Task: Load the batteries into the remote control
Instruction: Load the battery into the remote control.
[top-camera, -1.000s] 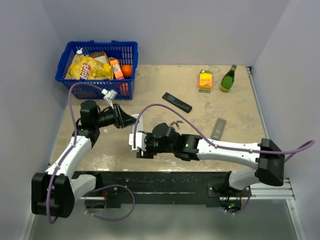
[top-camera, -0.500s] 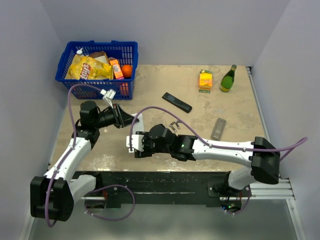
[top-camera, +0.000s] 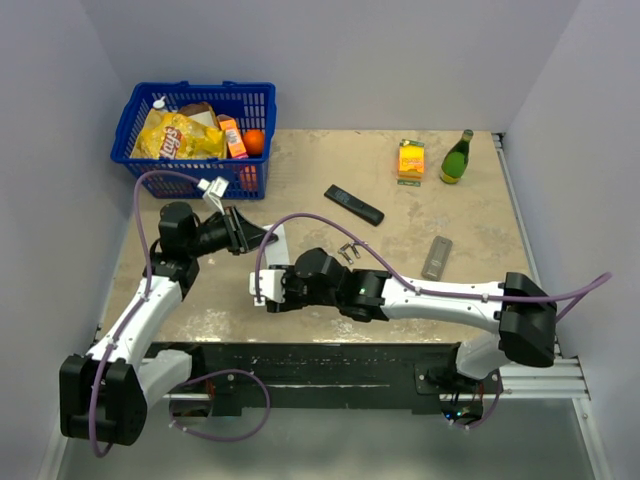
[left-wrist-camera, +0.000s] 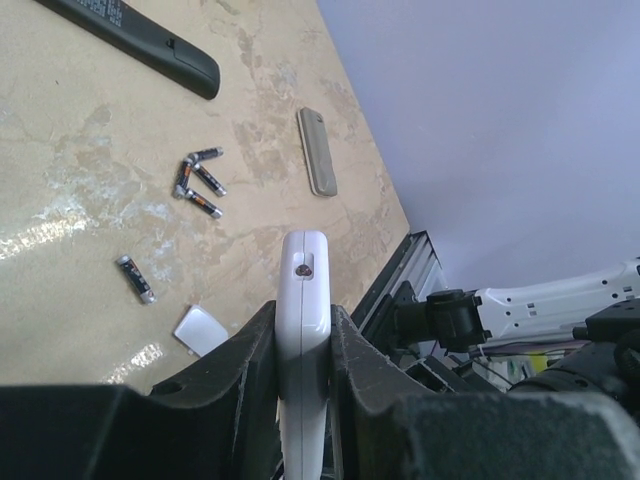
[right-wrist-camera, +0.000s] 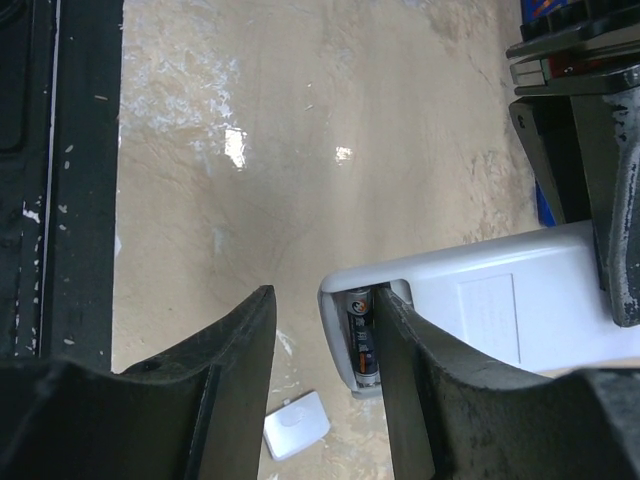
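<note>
Left gripper (left-wrist-camera: 303, 322) is clamped tight on the white remote (left-wrist-camera: 303, 270) - the remote is pinched by its flat sides between both jaws and held edge-up, with its tip poking out past the fingertips. Right gripper (right-wrist-camera: 325, 310) is seen roughly half open, with nothing gripped. It's parked right at the end of that same remote, where the battery compartment (right-wrist-camera: 362, 385) is uncovered. 1 seated battery (right-wrist-camera: 360, 335) can be made out in there, lying lengthwise just beside one finger (right-wrist-camera: 420, 390). Whether the two are actually touching can't be told from the wrist view.

5 more are spotted loose on the table (top-camera: 480, 210) in the left wrist view: a cluster of 4 batteries (left-wrist-camera: 197, 180) bunched together, and a lone battery (left-wrist-camera: 135, 278) set apart from them, nearer the camera. The white battery cover (left-wrist-camera: 200, 330) is lying flat just beside that lone one.

Other stuff in view - a black remote (left-wrist-camera: 140, 40) and a grey remote (left-wrist-camera: 318, 150) are lying further out on the table. A blue basket (top-camera: 200, 88) full of snacks is sitting at the far left corner, and an orange box (top-camera: 411, 158) is standing next to a green bottle (top-camera: 458, 158) at the far right.
</note>
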